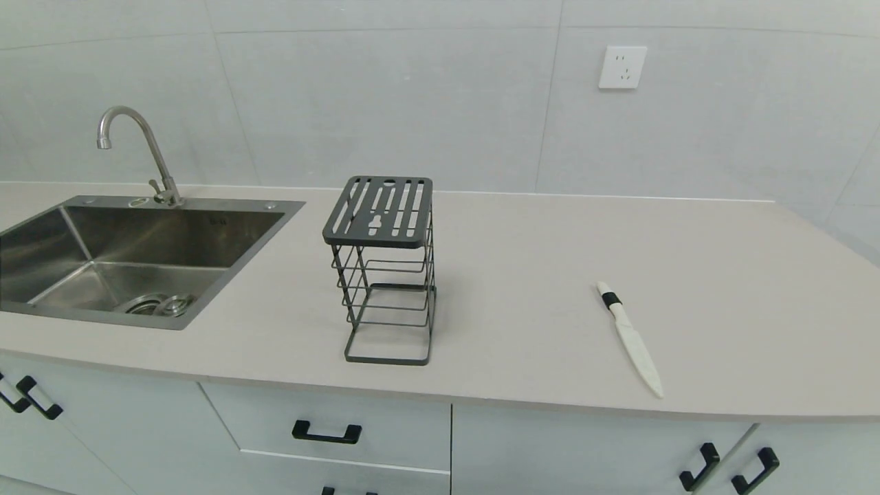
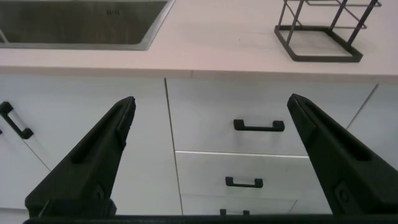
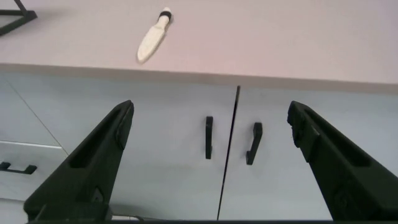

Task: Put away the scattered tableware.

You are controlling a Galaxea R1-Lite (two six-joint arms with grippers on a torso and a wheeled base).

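A white knife [image 1: 630,336] with a black band near its handle lies flat on the right part of the counter, its tip toward the front edge; the right wrist view shows the knife [image 3: 154,41] too. A dark wire rack [image 1: 382,269] with a slotted top stands upright at the counter's middle, and its base [image 2: 318,41] appears in the left wrist view. My left gripper [image 2: 211,106] hangs open below counter height, in front of the drawers. My right gripper [image 3: 211,109] is open too, low before the cabinet doors, with nothing between its fingers.
A steel sink [image 1: 130,258] with a curved tap [image 1: 137,148] is set into the counter at the left. A wall socket [image 1: 622,67] sits on the tiled wall behind. Drawers with black handles [image 2: 259,126] and cabinet doors [image 3: 231,140] lie under the counter.
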